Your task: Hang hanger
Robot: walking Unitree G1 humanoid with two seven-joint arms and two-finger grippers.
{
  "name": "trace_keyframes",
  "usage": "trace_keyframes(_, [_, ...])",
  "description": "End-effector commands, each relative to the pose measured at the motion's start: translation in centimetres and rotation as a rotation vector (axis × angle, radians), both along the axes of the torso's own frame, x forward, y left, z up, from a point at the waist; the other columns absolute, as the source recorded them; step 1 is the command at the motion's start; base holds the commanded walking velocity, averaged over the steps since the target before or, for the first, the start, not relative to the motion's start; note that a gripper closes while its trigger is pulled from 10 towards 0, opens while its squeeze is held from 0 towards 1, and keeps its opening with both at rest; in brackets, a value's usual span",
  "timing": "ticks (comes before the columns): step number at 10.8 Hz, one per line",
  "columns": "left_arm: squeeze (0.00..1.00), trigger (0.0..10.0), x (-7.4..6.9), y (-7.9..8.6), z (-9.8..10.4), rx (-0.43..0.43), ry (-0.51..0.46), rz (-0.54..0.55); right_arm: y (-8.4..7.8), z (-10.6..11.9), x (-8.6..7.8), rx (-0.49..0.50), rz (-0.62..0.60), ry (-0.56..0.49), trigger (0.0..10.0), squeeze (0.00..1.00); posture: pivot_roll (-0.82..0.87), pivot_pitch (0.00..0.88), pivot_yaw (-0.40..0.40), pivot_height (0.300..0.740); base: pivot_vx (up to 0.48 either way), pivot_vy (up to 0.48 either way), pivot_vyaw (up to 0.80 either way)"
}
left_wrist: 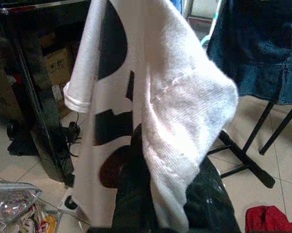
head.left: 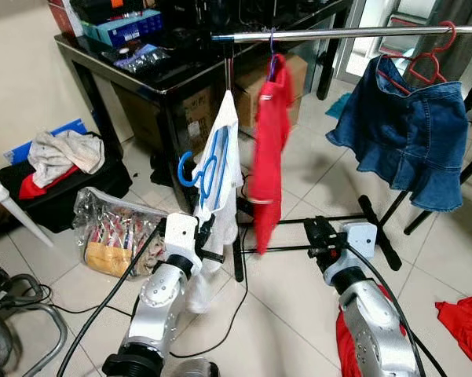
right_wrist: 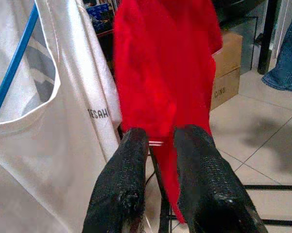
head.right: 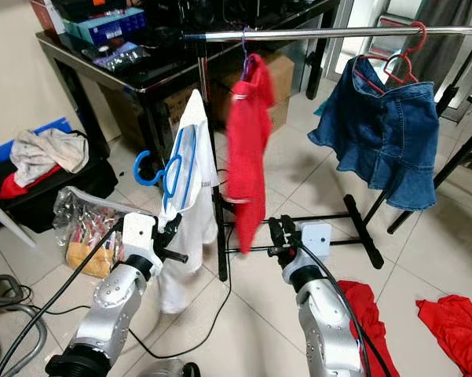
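Observation:
A white shirt (head.left: 226,149) hangs on a blue hanger (head.left: 203,170), held up in front of the rack's upright post. My left gripper (head.left: 207,236) is shut on the shirt by the hanger's lower end; in the left wrist view the cloth (left_wrist: 175,121) drapes over the fingers. A silver rail (head.left: 338,34) runs across the top. On it hang a blurred red garment (head.left: 268,149) on a purple hook and a denim skirt (head.left: 408,133) on a red hanger (head.left: 430,64). My right gripper (head.left: 320,234) stands low in front of the red garment, open by a narrow gap, holding nothing.
A black table (head.left: 141,78) with clutter stands behind the rack, cardboard boxes (head.left: 255,90) under it. On the floor to the left are a black case with clothes (head.left: 59,177), a plastic bag (head.left: 110,232) and a fan (head.left: 4,322). Red clothes (head.left: 465,322) lie at right. The rack's black feet (head.left: 377,228) cross the tiles.

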State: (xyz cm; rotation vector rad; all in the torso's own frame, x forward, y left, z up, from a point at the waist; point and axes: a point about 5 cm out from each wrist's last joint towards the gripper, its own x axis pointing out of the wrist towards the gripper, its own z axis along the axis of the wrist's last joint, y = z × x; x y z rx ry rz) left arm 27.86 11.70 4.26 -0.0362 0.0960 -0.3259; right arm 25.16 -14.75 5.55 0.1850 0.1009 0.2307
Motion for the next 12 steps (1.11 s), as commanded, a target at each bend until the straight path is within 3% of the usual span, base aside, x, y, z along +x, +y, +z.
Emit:
trace_keyframes(1, [0.00,10.0,0.5,0.0,0.8,0.009,-0.042,-0.003,0.2,0.3,0.4,-0.002,0.005,-0.017,10.0,0.00,0.14,0.007,0.042,0.740,0.000,0.000,0.00])
trace_keyframes(11, [0.00,10.0,0.4,-0.6,0.7,0.013,-0.056,0.023,-0.1,0.7,2.0,-0.009,0.028,-0.014,10.0,0.00,0.17,0.000,-0.008,0.740,0.000,0.000,-0.78])
trace_keyframes(12, [0.00,10.0,0.5,-0.6,0.7,0.011,-0.056,0.024,0.1,0.7,2.0,-0.021,0.045,-0.015,10.0,0.00,0.17,0.000,-0.008,0.740,0.000,0.000,0.00])
